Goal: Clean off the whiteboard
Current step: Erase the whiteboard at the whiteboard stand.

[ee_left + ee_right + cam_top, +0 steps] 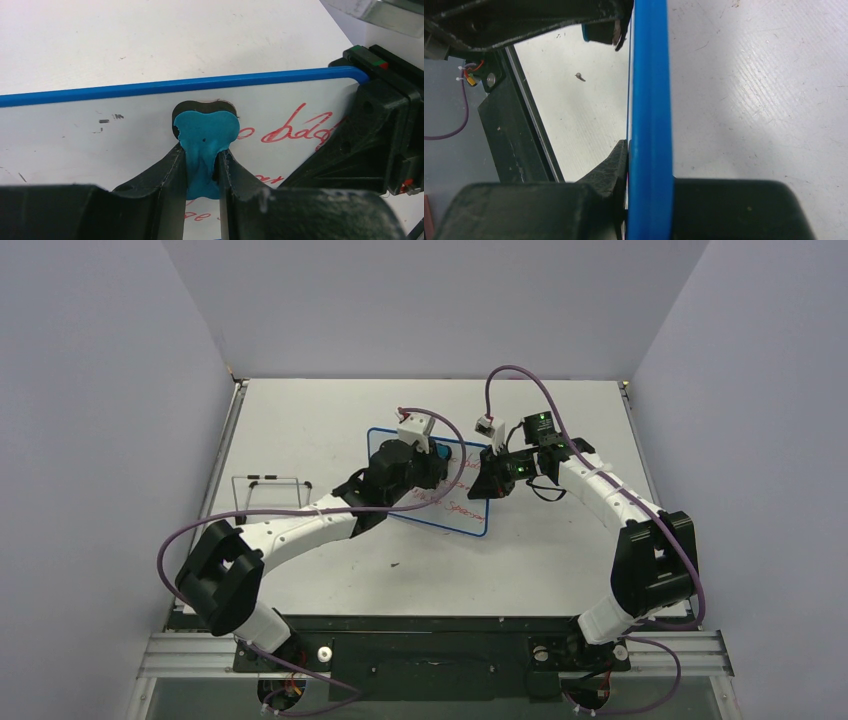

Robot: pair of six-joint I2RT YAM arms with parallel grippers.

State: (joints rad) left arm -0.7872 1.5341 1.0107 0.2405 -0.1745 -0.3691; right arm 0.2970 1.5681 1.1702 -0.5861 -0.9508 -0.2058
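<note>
Over the table [300, 420], right claw [647, 162] grips one whiteboard [462, 512], left claw [202, 161] one eraser [205, 134].

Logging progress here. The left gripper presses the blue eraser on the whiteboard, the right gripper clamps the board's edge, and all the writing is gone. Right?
Not all gone: the left wrist view shows red handwriting on the whiteboard beside the blue eraser. The rest stands: the left gripper presses the eraser there, and the right gripper clamps the edge.
</note>
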